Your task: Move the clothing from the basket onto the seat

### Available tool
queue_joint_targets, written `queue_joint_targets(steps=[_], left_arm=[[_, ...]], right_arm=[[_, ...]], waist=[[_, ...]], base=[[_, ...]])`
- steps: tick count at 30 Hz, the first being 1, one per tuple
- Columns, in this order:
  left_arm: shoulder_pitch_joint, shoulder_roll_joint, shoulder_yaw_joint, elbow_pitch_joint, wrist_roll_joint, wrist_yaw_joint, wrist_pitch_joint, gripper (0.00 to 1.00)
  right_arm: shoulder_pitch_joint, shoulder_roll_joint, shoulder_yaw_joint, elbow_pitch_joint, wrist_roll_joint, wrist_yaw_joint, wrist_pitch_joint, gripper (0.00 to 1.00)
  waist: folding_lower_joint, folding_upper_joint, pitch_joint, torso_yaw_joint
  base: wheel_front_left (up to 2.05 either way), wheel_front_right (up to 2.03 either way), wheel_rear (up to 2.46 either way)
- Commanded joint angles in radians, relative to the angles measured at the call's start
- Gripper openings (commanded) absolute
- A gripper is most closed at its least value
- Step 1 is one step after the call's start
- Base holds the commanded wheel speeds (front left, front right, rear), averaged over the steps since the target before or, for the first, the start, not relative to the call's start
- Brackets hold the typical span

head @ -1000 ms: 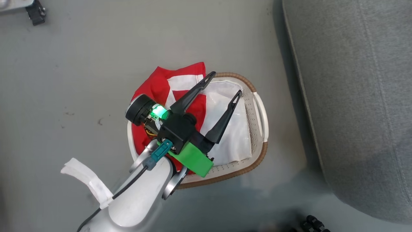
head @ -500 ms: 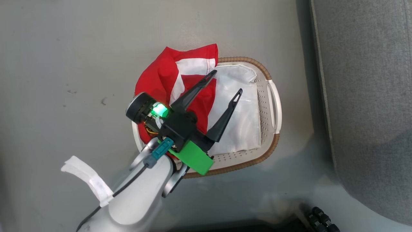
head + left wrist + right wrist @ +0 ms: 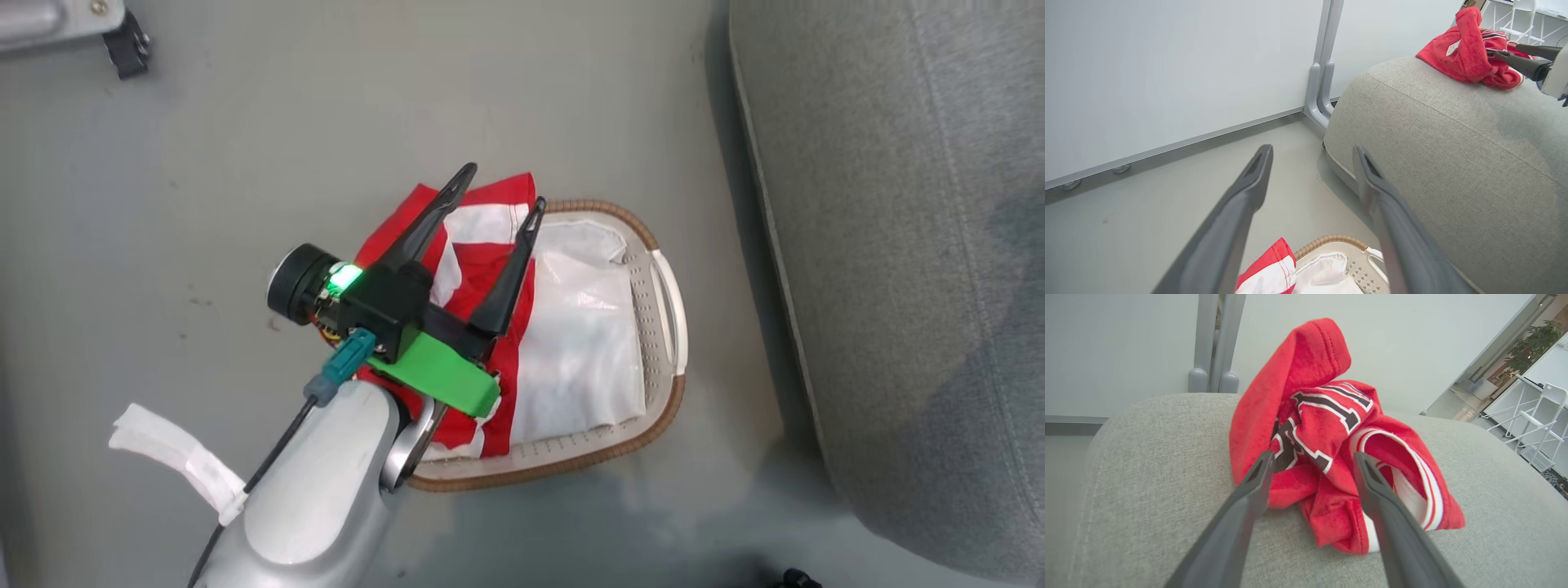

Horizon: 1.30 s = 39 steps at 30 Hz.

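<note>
1. One jersey [image 3: 1327, 433] lies on the seat [image 3: 1147, 477], just ahead of the right end effector [image 3: 1313, 455], whose fingers stand wide apart and grip nothing.
2. The left end effector [image 3: 503, 184] hovers wide open and empty. Directly beneath it a red-and-white garment [image 3: 473, 282] lies in the basket [image 3: 645, 327], beside the white liner [image 3: 580, 343].
3. We judge the second pick is still to come. The next move calls for lowering, closing on a red fold and missing the liner.

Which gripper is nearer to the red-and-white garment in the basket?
Left. The left gripper hovers above the red-and-white garment in the basket, jaws open. The right gripper is away at the seat, pointing at the jersey lying there.
</note>
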Motion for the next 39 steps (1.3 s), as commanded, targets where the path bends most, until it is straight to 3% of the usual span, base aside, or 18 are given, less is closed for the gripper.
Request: queue_joint_targets(steps=[1, 8, 20, 30, 39], left_arm=[[0.025, -0.004, 0.019, 0.001, -0.007, -0.004, -0.001, 1.00], [0.122, -0.024, 0.142, 0.010, -0.018, -0.004, -0.001, 1.00], [0.292, -0.048, 0.410, 0.044, 0.030, 0.006, -0.001, 1.00], [0.412, -0.061, 0.511, 0.045, 0.032, 0.002, -0.001, 1.00], [0.492, -0.062, 0.521, 0.053, 0.019, -0.001, -0.001, 1.00]], right_arm=[[0.026, -0.002, 0.009, -0.013, 0.007, -0.001, -0.005, 1.00], [0.069, 0.029, 0.102, -0.042, 0.034, -0.001, -0.005, 1.00], [0.133, 0.168, 0.316, -0.024, 0.140, -0.001, -0.005, 1.00], [0.336, 0.187, 0.497, -0.112, 0.298, -0.001, -0.005, 1.00], [0.508, 0.188, 0.525, -0.189, 0.366, -0.001, -0.005, 1.00]], waist=[[-0.0001, 0.0037, -0.101, 0.012], [-0.0001, 0.0037, -0.252, 0.039], [-0.0001, 0.0037, -0.393, 0.069], [-0.0001, 0.0037, -0.462, 0.106], [-0.0001, 0.0037, -0.536, 0.129]], base=[[0.00, 0.00, 0.00], [0.00, 0.00, 0.00], [0.00, 0.00, 0.00], [0.00, 0.00, 0.00], [0.00, 0.00, 0.00]])
